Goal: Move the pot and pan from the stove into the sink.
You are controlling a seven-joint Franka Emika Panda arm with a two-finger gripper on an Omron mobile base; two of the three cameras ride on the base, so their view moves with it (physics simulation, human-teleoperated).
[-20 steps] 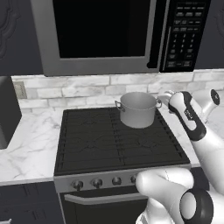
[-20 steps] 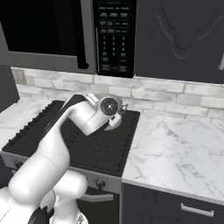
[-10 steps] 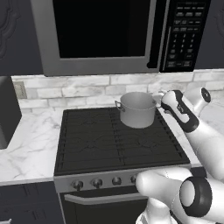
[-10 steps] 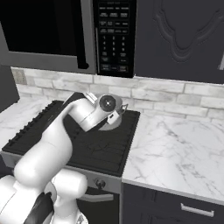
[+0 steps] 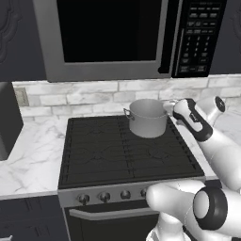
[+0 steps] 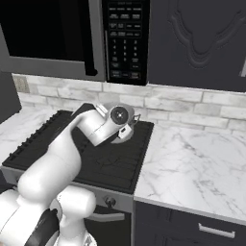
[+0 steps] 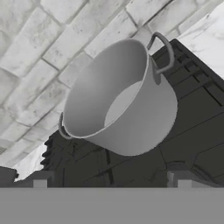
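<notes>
The silver pot (image 5: pixel 147 117) stands upright and empty on the back right burner of the black stove (image 5: pixel 108 155). My gripper (image 5: pixel 171 108) hovers just right of the pot's rim, apart from it. In the hand view the pot (image 7: pixel 127 105) sits ahead with one loop handle toward the counter, and my gripper (image 7: pixel 111 181) is open with nothing between its fingertips (image 7: pixel 41 179). In the right base view my arm covers the pot over the stove (image 6: pixel 57 144). The pan and the sink are out of view.
A microwave (image 5: pixel 108 37) hangs low over the stove, with a grey brick wall (image 5: pixel 84 101) behind. White marble counter lies to the right (image 6: pixel 192 168) and left (image 5: pixel 28 155). A dark block (image 5: pixel 7 117) stands at the far left. Knobs (image 5: pixel 103 196) line the range front.
My hand has edged slightly left toward the pot while the wrist swung round. The pot has not moved and the jaws stay open.
</notes>
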